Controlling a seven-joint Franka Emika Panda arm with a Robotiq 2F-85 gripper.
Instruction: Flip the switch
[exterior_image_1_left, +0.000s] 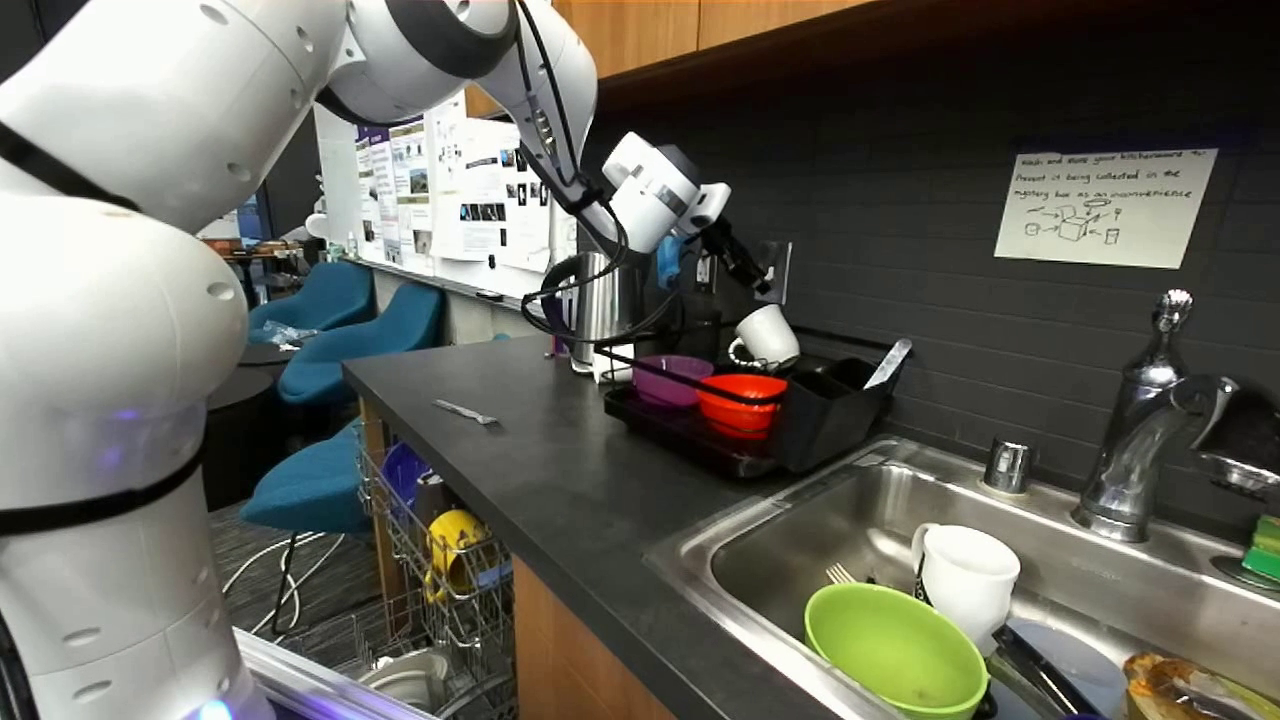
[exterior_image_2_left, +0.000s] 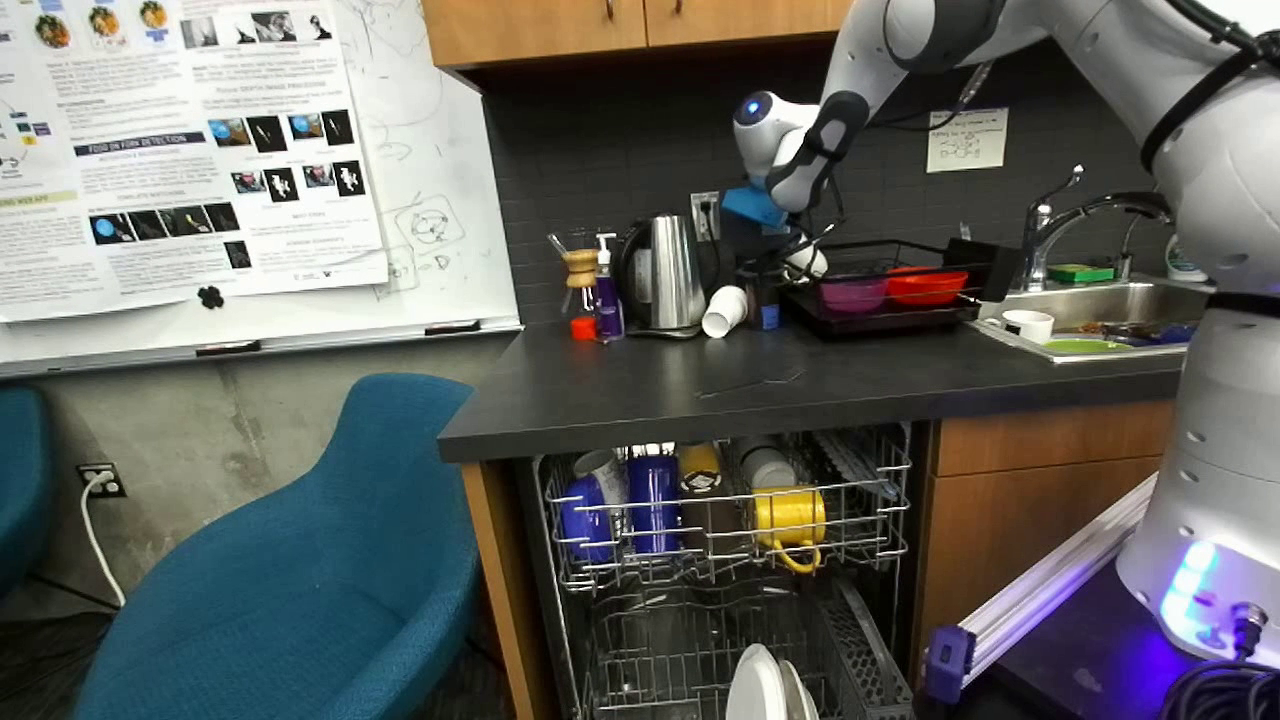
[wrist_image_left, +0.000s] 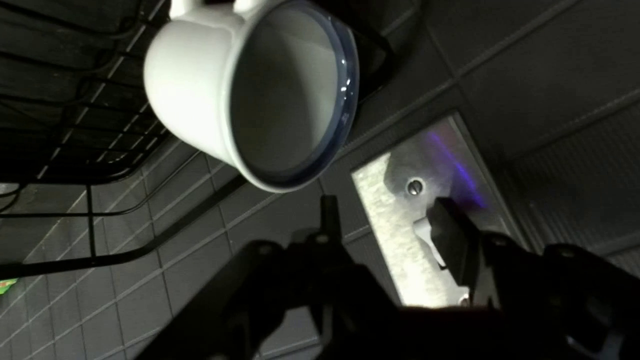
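Note:
The switch is a small white toggle on a metal wall plate in the wrist view. Its right side is hidden behind a gripper finger. My gripper is open with nothing between its fingers. The right finger lies over the toggle in the wrist view; whether it touches it I cannot tell. The left finger is over the dark tile beside the plate. In an exterior view the gripper is right at the wall plate. In the view with the dishwasher, the fingers and switch are hidden behind the arm.
A white mug hangs tilted on the black dish rack, close below the gripper. Purple and red bowls sit in the rack. A steel kettle and wall outlet are nearby. The sink holds dishes.

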